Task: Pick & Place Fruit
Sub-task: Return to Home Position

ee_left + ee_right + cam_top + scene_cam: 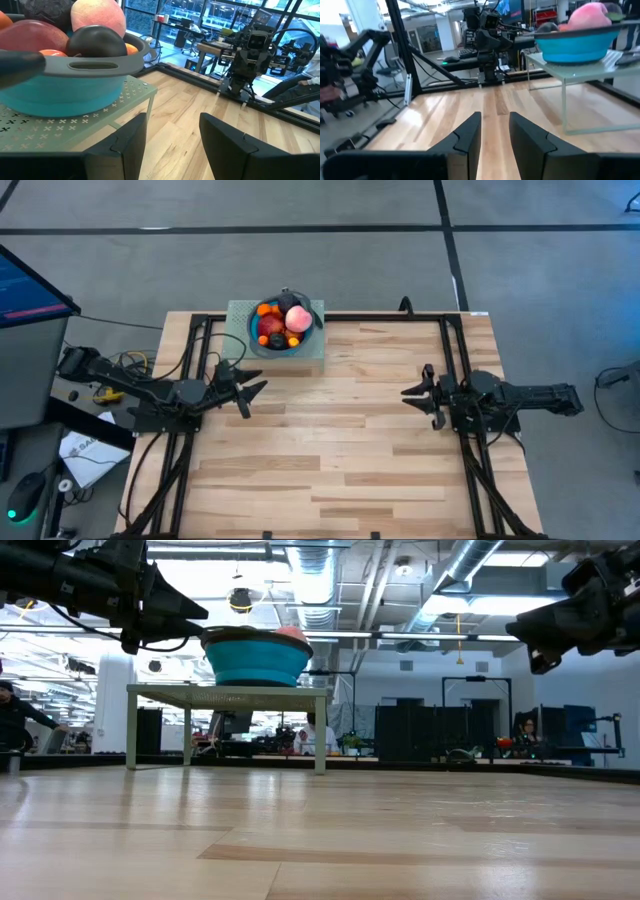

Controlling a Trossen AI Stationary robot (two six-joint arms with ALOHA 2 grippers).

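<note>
One wooden table lay bare across its near half, and both arms hung above its middle band, well apart and facing each other. The left gripper was at the table's left side, its two fingers spread with nothing between them. The right gripper was at the right side, its two fingers parted by a narrower gap and likewise empty. Farther back, by the far edge and nearer the left arm, stood one pale green shelf on thin legs, with one blue bowl sitting on top of it. All the fruit in view was heaped inside that bowl: one pink peach on top, one red apple beside it, four small oranges tucked around the rim, and one dark plum at the side facing the left gripper. A second dark shape at the bowl's far side could not be told for certain. Beyond the table, one monitor glowed at the left, and one person stood at the room's left edge.
</note>
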